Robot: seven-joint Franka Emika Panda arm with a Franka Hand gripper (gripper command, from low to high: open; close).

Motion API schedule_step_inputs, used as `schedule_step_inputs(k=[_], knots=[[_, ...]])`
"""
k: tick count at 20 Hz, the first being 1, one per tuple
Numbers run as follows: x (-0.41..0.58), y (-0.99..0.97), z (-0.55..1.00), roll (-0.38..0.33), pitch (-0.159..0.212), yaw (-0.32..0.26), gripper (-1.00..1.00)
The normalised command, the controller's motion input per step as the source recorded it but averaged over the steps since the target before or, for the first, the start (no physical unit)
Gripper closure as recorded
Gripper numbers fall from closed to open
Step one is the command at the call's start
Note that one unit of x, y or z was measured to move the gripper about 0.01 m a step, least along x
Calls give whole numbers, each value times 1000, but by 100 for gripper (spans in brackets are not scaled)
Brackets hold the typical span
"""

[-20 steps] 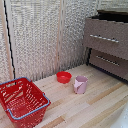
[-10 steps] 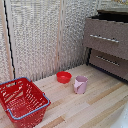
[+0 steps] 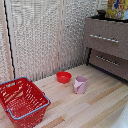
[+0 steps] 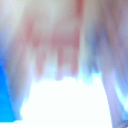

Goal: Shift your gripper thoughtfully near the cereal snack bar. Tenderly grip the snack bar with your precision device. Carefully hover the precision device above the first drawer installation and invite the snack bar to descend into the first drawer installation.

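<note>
While the wrist view blurs, cereal snack bar [image 3: 116, 8] is over the cabinet's open top drawer; jaws' state unclear

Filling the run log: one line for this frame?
yellow-orange snack bar packet: top edge, above brown wood-grain cabinet's top drawer | drawer: looks open | gripper: not visible | wrist view: blurred | red bowl, pink cup, red basket: on table

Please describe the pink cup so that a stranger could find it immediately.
Start at the brown cabinet on the exterior view's right, then look down to the wooden floor before it. The pink cup stands there beside a red bowl; it is taller and paler.
</note>
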Motion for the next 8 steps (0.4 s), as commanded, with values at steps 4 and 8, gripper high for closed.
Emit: schedule_step_inputs(k=[4, 8], knots=[[84, 0, 506, -9, 1, 0, -100], [116, 77, 556, -13, 0, -54, -100]])
